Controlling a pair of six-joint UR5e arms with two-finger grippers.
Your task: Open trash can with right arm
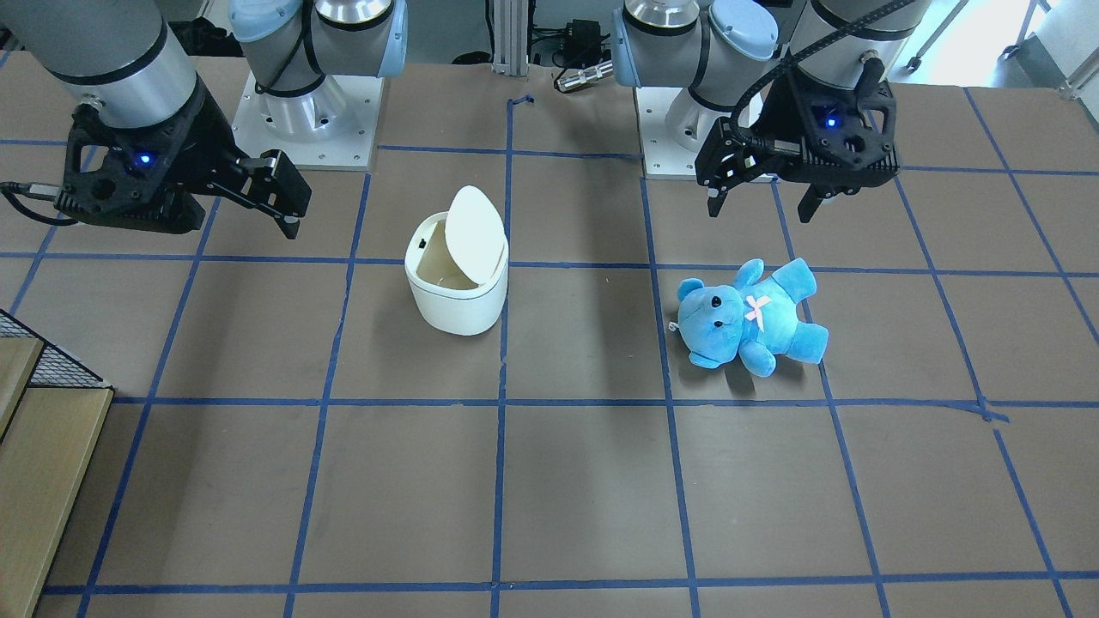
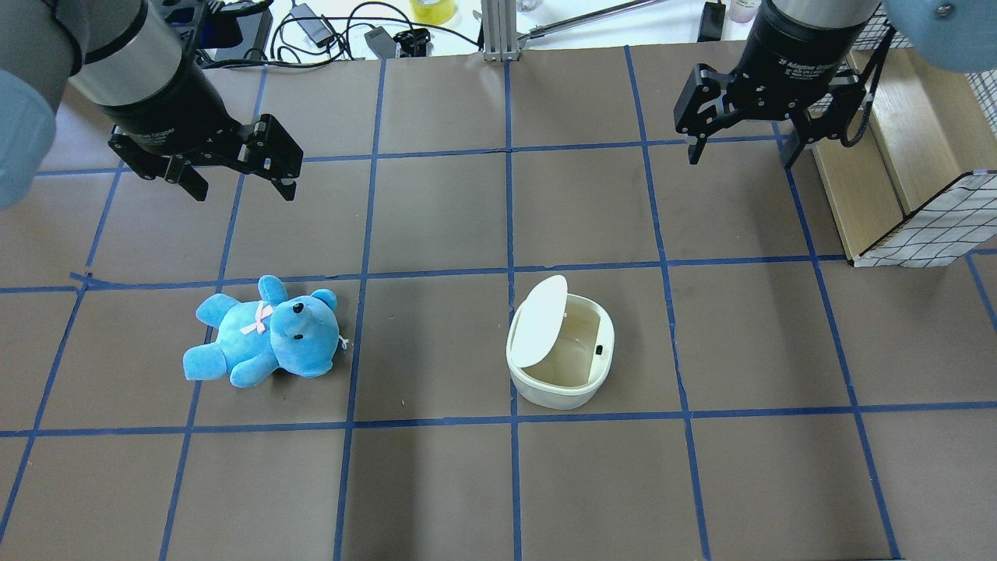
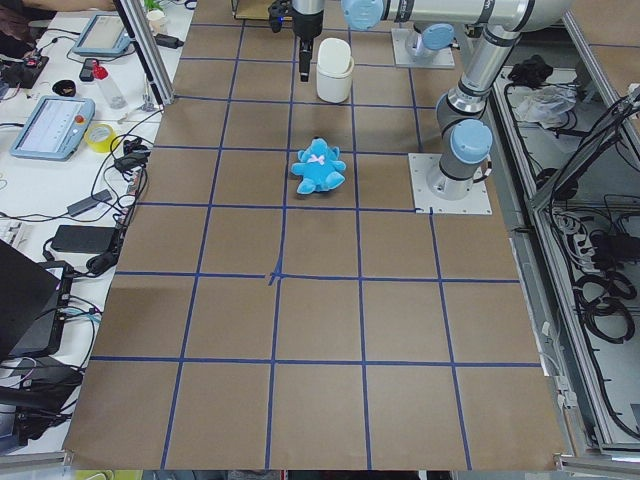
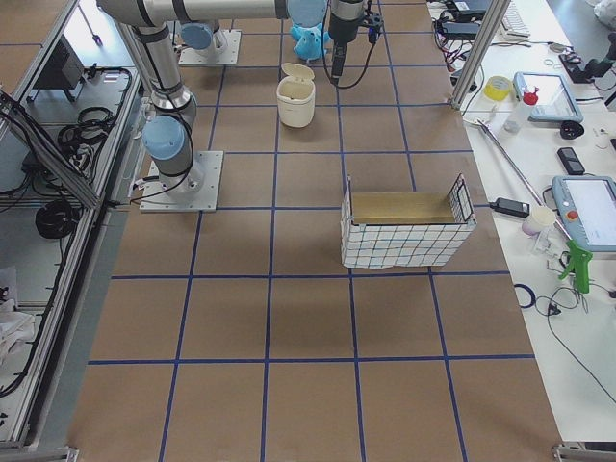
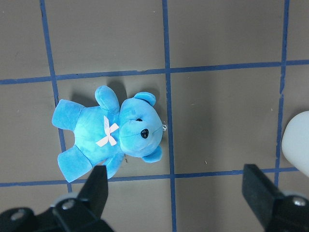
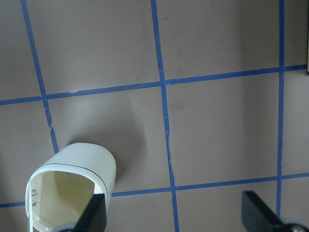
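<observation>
Overhead exterior, trash can (image 2: 558,393) open, inside unclear

You'll see the squat white trash can (image 2: 557,393) standing upright on the bench (image 2: 436,483), its flat lid (image 2: 539,321) tipped up on edge and the cream inside showing. The right arm (image 2: 810,39) hangs well apart from it, fingers (image 2: 692,148) spread wide

Only one line of print is partly readable. In the overhead view, toward 1 o'clock, small white lettering runs across the black collar above the right gripper (image 2: 740,160). The word "Adaptive" can be made out, and the rest is too small. Toward 10 o'clock, the left gripper (image 2: 243,193) bears similar faint lettering that is illegible.
</observation>
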